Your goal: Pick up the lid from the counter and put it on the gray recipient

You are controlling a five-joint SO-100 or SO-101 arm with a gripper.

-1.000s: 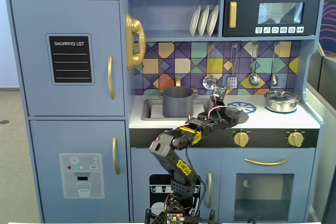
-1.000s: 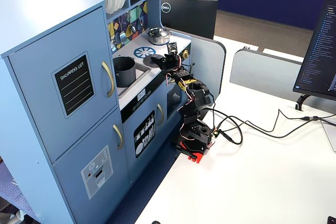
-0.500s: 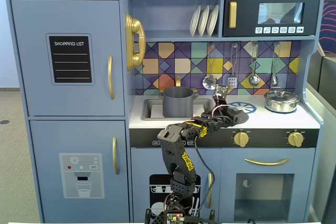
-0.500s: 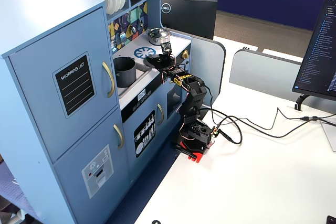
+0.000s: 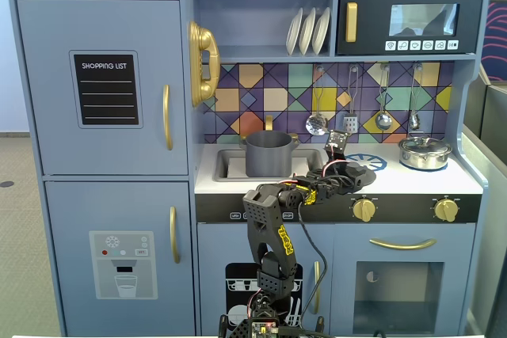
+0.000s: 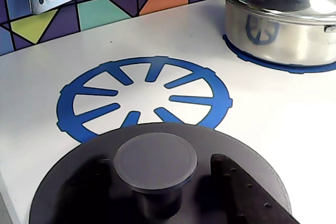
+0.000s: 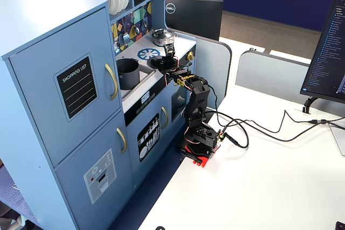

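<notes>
From my station I see the black two-finger gripper (image 5: 349, 173) reached over the white counter (image 6: 273, 124) of the blue toy kitchen. In the wrist view the round matte dark gray lid (image 6: 79, 182) lies flat on that counter, its far edge overlapping the blue-and-white spoked burner mark (image 6: 144, 95). The lid's small central knob (image 6: 155, 163) sits between the gripper's parts: one dark finger (image 6: 247, 192) rests on the lid just right of the knob, and a dark shape lies to its left. I cannot tell whether the jaws are pressing on the knob or just flanking it. The matte dark gray cylindrical pot (image 5: 268, 153) stands in the sink recess, left of the lid in a fixed view. The shiny steel pot with its glass lid (image 6: 283, 19) stands apart at the counter's right
</notes>
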